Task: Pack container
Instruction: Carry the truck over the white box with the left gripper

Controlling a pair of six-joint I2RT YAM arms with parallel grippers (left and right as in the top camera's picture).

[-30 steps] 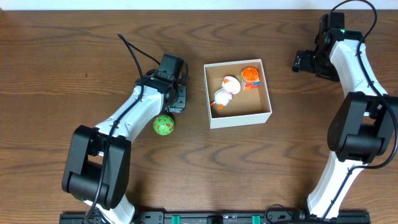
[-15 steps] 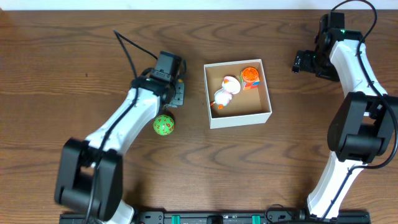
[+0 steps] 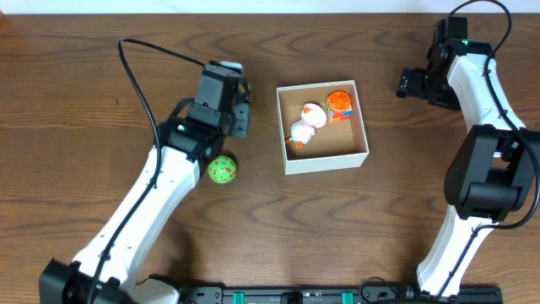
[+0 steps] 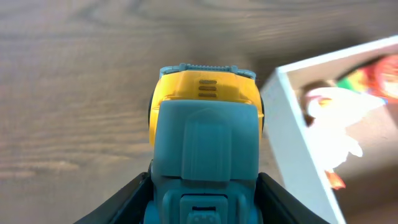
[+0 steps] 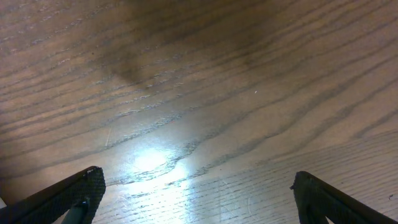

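Note:
The container (image 3: 327,160) is a square white box with a tan inside, near the table's middle. In it lie a white and orange duck toy (image 3: 305,125) and an orange toy (image 3: 339,103). My left gripper (image 3: 239,118) is shut on a teal and yellow toy truck (image 4: 205,130), held above the table just left of the box's wall (image 4: 292,149). A green ball (image 3: 222,170) lies on the table below the left arm. My right gripper (image 5: 198,193) is open and empty over bare wood at the far right (image 3: 408,84).
The left arm's black cable (image 3: 139,63) loops over the table's left side. The right arm (image 3: 481,110) runs along the right edge.
My left gripper has risen with the toy truck. The right arm has not moved.

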